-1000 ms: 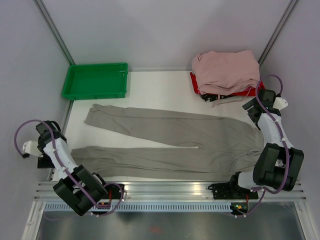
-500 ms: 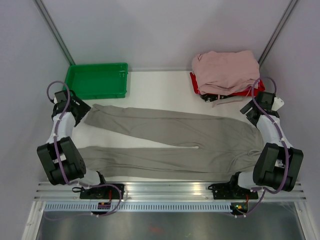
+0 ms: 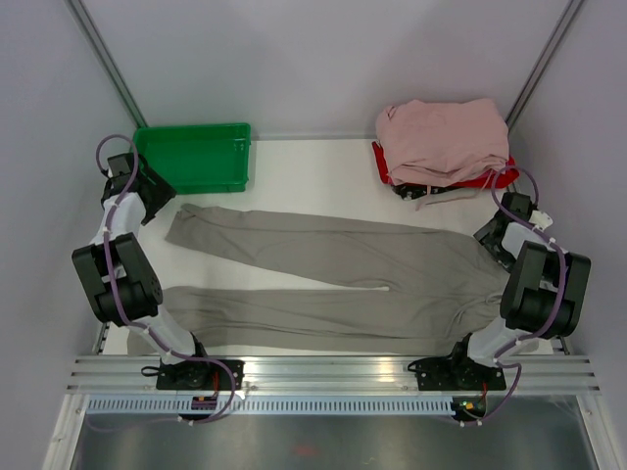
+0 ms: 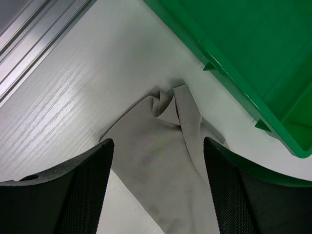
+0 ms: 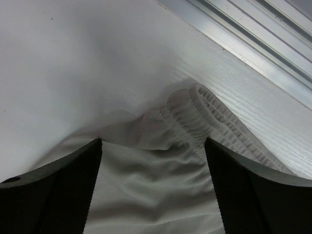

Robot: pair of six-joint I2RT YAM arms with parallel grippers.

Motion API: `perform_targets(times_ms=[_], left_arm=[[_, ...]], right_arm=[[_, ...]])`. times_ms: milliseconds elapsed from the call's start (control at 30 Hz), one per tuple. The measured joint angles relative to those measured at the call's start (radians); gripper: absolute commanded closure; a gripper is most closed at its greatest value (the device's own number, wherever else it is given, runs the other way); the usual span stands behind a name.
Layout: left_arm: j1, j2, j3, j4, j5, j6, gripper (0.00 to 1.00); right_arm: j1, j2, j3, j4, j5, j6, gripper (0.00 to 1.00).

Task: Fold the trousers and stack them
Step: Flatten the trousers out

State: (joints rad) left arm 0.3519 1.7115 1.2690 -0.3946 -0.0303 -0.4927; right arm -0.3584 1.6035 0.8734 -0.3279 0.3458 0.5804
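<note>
Both arms are being repositioned since the earlier frames: the left gripper (image 4: 158, 141) is being poised, jaws apart, over the far leg's cuff (image 4: 168, 105) beside the green tray (image 3: 186, 128); the right gripper (image 5: 152, 141), likewise spread, over the waistband (image 5: 204, 114). The trousers (image 3: 333, 274) are lying flat across the table (image 3: 294, 176), probably so both ends are being gripped for one fold

"How does the cloth look?"

"The trousers (image 3: 333, 274) are soft, matt cloth. Their waistband (image 5: 214, 114) is ribbed and puckered."

"And the hard things?"

"The tabletop (image 4: 58, 97) is white with a faint grain and a mild sheen. The green tray (image 4: 253, 48) is glossy plastic, and the rail (image 5: 253, 24) is brushed metal. On my left gripper (image 4: 157, 145) the fingers (image 4: 229, 195) are matt black and finely meshed."
</note>
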Motion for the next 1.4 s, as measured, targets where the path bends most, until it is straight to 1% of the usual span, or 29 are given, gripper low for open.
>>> perform_targets(times_ms=[100,133,367,500,600,767,933,1033,1067,1100,1267,1300,1400], left_arm=[[0.000,0.004,0.010,-0.001,-0.013,0.012,0.20],[0.000,0.004,0.010,-0.004,-0.018,0.017,0.20],[0.000,0.005,0.010,-0.031,-0.052,0.046,0.19],[0.000,0.005,0.010,-0.037,-0.065,0.050,0.18],[0.000,0.005,0.010,-0.045,-0.066,0.051,0.18],[0.000,0.005,0.010,-0.053,-0.066,0.052,0.18],[0.000,0.008,0.012,-0.053,-0.066,0.053,0.18],[0.000,0.025,0.027,-0.055,-0.063,0.053,0.18],[0.000,0.031,0.034,-0.055,-0.062,0.053,0.17],[0.000,0.038,0.040,-0.056,-0.061,0.053,0.17],[0.000,0.045,0.045,-0.062,-0.054,0.069,0.16],[0.000,0.045,0.045,-0.063,-0.054,0.073,0.16],[0.000,0.046,0.045,-0.063,-0.044,0.091,0.15]], right_arm=[[0.000,0.023,0.000,0.029,0.001,0.018,0.17],[-0.002,0.028,0.000,0.038,0.004,0.028,0.18],[-0.006,0.032,-0.019,0.135,0.024,0.144,0.18],[-0.006,0.020,-0.030,0.156,0.044,0.197,0.17],[-0.006,0.011,-0.025,0.143,0.053,0.215,0.17],[-0.006,-0.006,0.041,0.052,0.053,0.217,0.16],[-0.006,-0.075,0.051,0.029,0.070,0.216,0.17],[-0.006,-0.064,0.064,0.022,0.072,0.217,0.17],[-0.006,-0.053,0.069,0.020,0.072,0.220,0.18],[-0.006,-0.040,0.073,0.021,0.072,0.221,0.23],[-0.006,0.020,0.074,0.028,0.070,0.242,0.30],[-0.006,0.031,0.074,0.030,0.070,0.244,0.34],[-0.006,0.069,0.079,0.037,0.066,0.250,0.36]])
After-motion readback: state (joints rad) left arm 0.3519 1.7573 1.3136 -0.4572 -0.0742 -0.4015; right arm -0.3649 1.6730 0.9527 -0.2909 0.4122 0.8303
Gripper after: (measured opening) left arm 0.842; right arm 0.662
